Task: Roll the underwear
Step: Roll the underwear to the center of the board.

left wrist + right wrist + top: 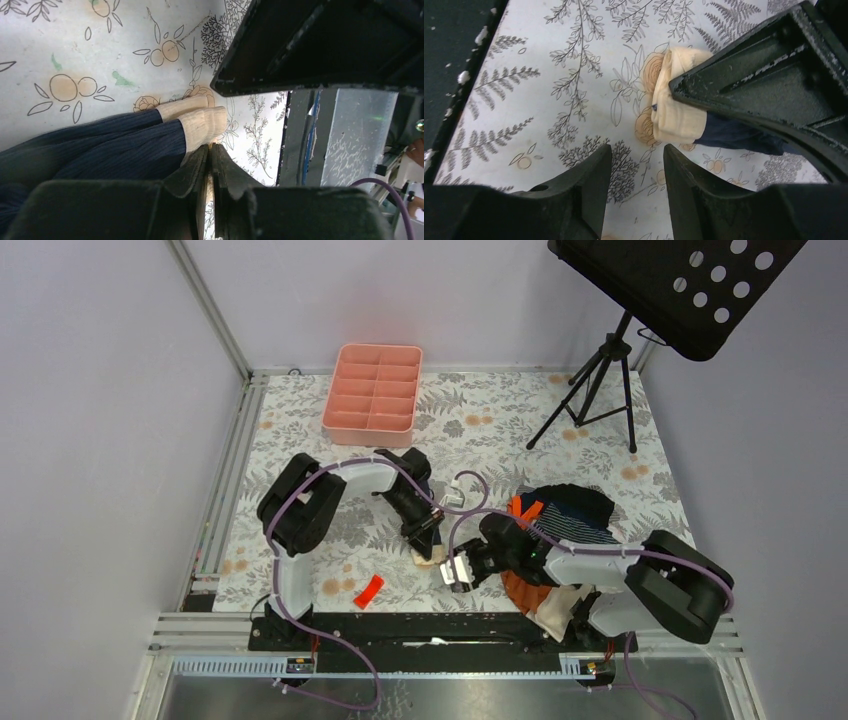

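The underwear runs off the left edge of the left wrist view. We cannot tell whether the left hand pinches its tan band. In the top view, the left hand and the right hand cover it almost wholly. The music stand is cut off by the top edge.

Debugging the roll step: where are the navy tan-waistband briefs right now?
Top view, near-centre of the table: the navy briefs lie with their tan waistband pinched in the left fingers, just left of the open right fingers and the clothes pile.

Floral table: pink tray; underwear; clothes pile; red scrap
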Robot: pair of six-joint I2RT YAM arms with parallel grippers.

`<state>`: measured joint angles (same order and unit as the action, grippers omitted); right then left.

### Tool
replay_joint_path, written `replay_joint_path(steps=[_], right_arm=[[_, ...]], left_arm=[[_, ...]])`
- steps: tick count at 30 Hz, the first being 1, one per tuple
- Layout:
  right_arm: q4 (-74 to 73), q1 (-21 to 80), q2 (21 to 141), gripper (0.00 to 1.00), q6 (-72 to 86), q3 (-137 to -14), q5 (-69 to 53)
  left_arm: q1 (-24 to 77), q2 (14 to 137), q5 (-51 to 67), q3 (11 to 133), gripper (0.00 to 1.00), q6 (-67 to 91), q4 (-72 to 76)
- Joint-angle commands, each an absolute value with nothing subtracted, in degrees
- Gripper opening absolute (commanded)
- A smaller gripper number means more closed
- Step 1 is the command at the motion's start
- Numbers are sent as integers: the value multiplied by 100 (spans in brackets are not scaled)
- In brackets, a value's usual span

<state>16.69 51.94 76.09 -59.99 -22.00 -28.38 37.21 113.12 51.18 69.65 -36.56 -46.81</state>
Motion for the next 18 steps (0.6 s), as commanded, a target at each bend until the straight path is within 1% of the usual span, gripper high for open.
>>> replay_joint_path(steps=[1,6,18], right_arm=[[2579,5346,7877,50,-6190,-2410,-2615],[2730,5365,8125,52,-6413,-2476,-2755],[2732,5379,8687,53,-6877,-2653,-2705]], left_arm=[[3494,11592,4906,7144,11,-3790,-4474],[3402,11646,4935,7177,12,-3775,-4474],[3384,11751,5007,7310,12,-3674,-4471]])
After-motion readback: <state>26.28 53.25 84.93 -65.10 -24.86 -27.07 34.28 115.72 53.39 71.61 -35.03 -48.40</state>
